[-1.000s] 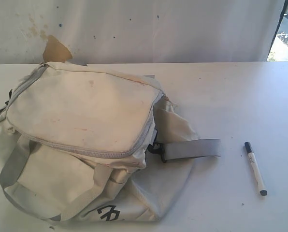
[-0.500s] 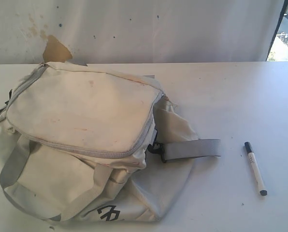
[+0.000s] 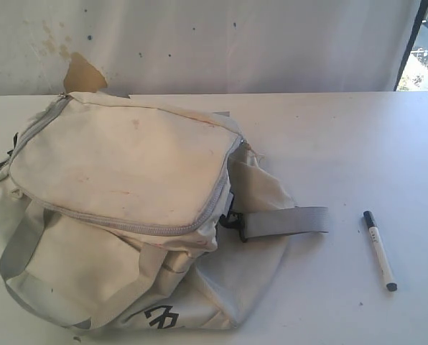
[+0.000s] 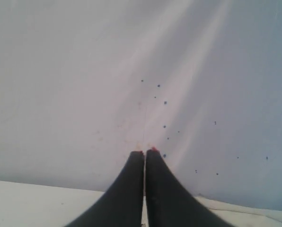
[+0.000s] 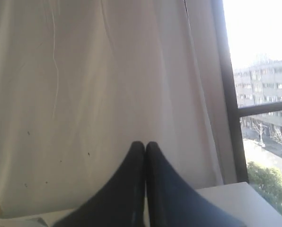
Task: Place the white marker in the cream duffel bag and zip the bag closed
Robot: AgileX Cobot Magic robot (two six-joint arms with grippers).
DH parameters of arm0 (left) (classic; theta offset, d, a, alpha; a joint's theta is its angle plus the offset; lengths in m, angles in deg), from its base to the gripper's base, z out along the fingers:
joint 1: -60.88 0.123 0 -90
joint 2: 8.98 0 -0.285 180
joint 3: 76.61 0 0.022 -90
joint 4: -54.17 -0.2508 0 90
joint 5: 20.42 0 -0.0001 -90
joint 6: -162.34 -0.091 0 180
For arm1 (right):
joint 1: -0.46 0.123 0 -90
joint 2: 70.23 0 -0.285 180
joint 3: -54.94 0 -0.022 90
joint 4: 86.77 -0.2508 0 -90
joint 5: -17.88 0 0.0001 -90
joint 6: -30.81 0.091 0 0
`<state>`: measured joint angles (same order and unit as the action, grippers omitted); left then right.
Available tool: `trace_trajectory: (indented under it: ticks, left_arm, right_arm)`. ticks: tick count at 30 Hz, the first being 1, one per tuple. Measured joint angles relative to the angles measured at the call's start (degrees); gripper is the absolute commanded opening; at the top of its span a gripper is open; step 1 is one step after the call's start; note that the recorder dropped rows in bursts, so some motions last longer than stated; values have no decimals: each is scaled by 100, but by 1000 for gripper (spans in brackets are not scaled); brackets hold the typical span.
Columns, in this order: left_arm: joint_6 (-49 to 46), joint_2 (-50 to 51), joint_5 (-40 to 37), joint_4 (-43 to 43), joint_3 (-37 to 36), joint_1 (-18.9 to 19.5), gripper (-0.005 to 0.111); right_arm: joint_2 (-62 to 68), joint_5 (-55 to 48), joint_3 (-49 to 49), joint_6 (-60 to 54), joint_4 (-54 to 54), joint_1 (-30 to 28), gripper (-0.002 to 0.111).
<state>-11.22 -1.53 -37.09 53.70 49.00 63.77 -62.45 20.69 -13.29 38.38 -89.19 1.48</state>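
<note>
Fingers (image 4: 129, 189) of left gripper (image 4: 145, 152): dark, tapered, press flat against each other right to the tips, clenched on nothing. Face a white backdrop (image 4: 84, 71) flecked with small dark dots; a strip of pale table (image 4: 37, 203) in sight beside them.

Right gripper (image 5: 142, 143): same posture, fingers (image 5: 164, 194) squeezed together with nothing between. Face folds of the white backdrop, with a dark-framed window (image 5: 259, 71) alongside and buildings (image 5: 266, 80) outside in daylight.

Cream duffel bag (image 3: 121, 172): sits slumped on the left half of the table in the exterior view, smudged with brownish stains. Shows a grey zipper (image 3: 128, 224) curving along the near edge of its top panel; whether fully zipped, cannot tell. Carries a dark logo (image 3: 160, 316) on the near side. Sends one grey strap (image 3: 286, 221) out flat to the right across the tabletop.

White marker (image 3: 379, 250): lies flat on the table to the right of the bag, outside it, apart from the fabric and just beyond the strap's free end without touching it. Points its dark cap toward the far side and its dark end toward the near edge, slightly slanted. Bears small dark print on the barrel close to the cap.

Brown torn patch (image 3: 81, 74): marks the backdrop behind the bag's far left corner.
</note>
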Motion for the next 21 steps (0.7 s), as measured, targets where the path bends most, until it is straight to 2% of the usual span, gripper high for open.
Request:
trace_trajectory:
  ticks: [5,9,15,21]
  left_arm:
    - [-516,221,-1293,0,998,0,2]
    - [-779,759,-1797,0,1520,0,2]
    - [-872,1549,-1659,-112,1654,0,0]
    - [-820,2279,-1274,-153,1663,0,2]
  right_arm:
    - [-10,-1070,653,142,0,0,0]
    - [7,-922,1027,142,98,0,0]
    - [40,149,1144,-48,273,0,0]
    - [185,25,1144,-194,294,0,0]
